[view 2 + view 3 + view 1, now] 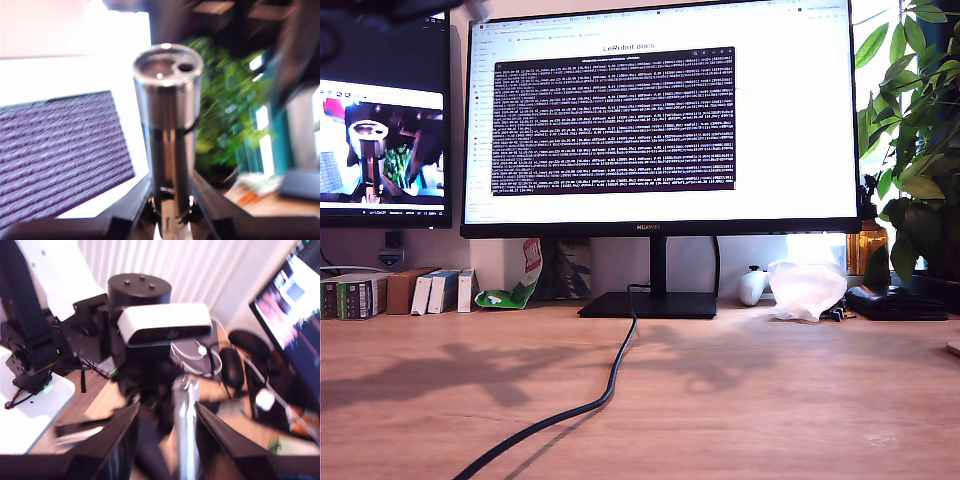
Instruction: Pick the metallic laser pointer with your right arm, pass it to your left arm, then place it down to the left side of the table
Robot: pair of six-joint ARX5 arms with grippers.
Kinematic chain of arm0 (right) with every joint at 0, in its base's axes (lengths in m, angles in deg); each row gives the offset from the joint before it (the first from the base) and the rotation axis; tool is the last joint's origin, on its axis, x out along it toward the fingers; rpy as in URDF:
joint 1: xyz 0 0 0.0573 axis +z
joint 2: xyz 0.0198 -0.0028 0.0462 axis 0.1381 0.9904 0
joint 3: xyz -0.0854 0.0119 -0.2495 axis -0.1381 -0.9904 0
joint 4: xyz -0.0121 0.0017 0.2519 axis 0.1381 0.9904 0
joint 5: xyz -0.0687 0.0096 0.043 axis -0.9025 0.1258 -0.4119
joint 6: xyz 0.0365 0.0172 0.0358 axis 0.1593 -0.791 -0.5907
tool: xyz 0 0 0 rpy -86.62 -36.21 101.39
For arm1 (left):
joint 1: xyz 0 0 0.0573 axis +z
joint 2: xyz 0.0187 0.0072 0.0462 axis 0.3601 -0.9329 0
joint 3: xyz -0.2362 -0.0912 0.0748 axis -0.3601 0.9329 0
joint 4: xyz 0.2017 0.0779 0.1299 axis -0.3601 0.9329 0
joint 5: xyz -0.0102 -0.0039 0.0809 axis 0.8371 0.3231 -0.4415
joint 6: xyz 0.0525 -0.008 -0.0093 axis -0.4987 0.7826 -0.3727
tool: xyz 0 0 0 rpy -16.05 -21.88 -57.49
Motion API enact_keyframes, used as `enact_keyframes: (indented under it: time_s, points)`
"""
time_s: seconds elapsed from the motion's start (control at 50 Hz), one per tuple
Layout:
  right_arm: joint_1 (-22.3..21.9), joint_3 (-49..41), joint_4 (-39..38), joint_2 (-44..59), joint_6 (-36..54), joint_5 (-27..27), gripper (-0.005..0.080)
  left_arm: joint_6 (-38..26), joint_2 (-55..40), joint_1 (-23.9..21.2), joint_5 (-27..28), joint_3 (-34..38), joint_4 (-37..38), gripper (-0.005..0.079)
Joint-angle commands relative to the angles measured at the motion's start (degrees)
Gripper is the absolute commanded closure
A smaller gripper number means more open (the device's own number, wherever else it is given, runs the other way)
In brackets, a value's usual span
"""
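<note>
While my first gripper (171,201) clamps the lower barrel of the metallic laser pointer (169,100), the pointer stands up out of the jaws with its wider lens end away from the camera, in the air in front of the monitor (660,120) and not on the table (770,400). From the other side, my second gripper (167,409) has its jaws spread to either side of the same silver barrel (184,435); a gap shows on one side, and blur hides whether the other jaw touches, so I judge it no longer closed. Beyond the pointer in that view sits the white wrist camera (167,325) of the first arm, facing back. I judge this to be the hand-over step: already passed to my first gripper, my second one letting go. Next, my second gripper should back clear of the barrel, and my first gripper should keep its hold firm, or the smooth cylinder may slip. Farther off, below the monitor, the table carries a black cable (610,385), and part of an arm shows, blurred, at the top left of the exterior view
</note>
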Motion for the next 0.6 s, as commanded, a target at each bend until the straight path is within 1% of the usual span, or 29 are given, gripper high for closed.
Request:
enact_keyframes:
  time_s: [0.0,0.12,0.2,0.24,0.28,0.34,0.44,0.46,0.58]
  points:
    - [-1.4,0.6,0.5,0.1,-0.9,0.2,0.0443,-0.6,-0.2,1.9,-0.1,-0.3,0.7,0.0765]
    - [-4.3,0.6,4.0,0.1,-1.9,-0.4,0.0452,-0.5,-0.2,4.8,-0.1,-0.3,2.5,0.0765]
    - [-6.3,0.6,6.9,0.1,-4.7,-3.3,0.0460,-0.5,-0.2,6.2,-0.1,-0.3,3.2,0.0765]
    - [-7.3,0.6,8.4,0.1,-6.2,-4.9,0.0479,-0.5,-0.2,6.9,-0.1,-0.3,3.4,0.0765]
    - [-8.4,0.6,9.8,0.1,-7.2,-6.5,0.0509,-0.5,-0.2,7.3,0.0,-0.3,3.6,0.0765]
    - [-9.8,0.6,12.2,0.1,-10.3,-8.2,0.0587,-0.5,-0.2,7.8,0.0,-0.3,3.7,0.0765]
    - [-12.5,0.6,15.5,0.1,-11.5,-9.1,0.0772,-0.5,-0.2,7.9,0.0,-0.3,3.8,0.0765]
    - [-13.0,0.6,16.0,0.1,-11.7,-9.1,0.0761,-0.5,-0.2,7.9,0.0,-0.3,3.8,0.0765]
    - [-15.5,0.6,16.6,0.1,-16.0,-8.8,0.0760,-0.5,-0.2,7.9,0.0,-0.3,4.2,0.0765]
